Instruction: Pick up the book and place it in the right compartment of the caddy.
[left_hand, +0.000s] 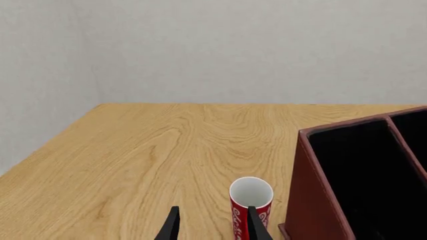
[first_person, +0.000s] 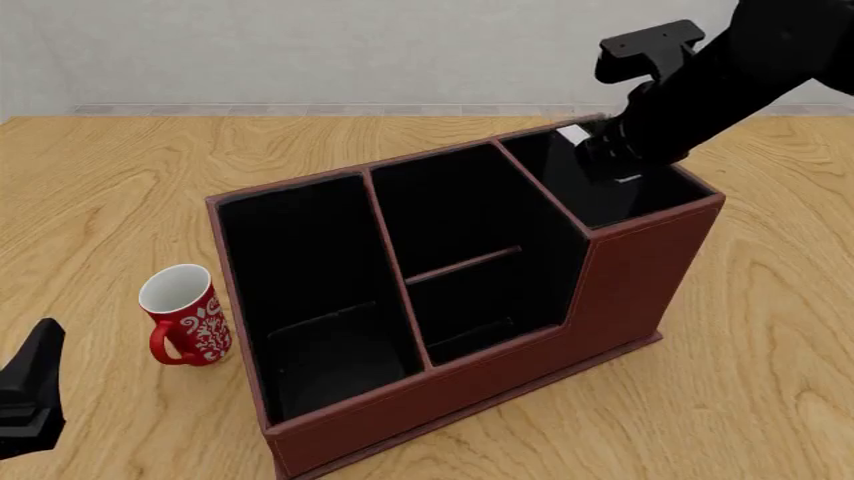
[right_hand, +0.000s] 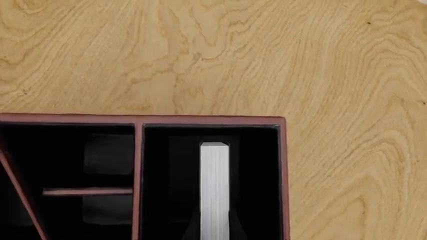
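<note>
book (right_hand: 215, 190), white page edges up, inside right compartment (right_hand: 257, 150); right jaws grip it, left jaws open

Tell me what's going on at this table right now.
The right gripper is over the caddy's right compartment, holding the book upright, white page edges showing, inside its black walls. The left gripper sits open and idle low near the red mug, which stands on the table just left of the caddy.
</note>
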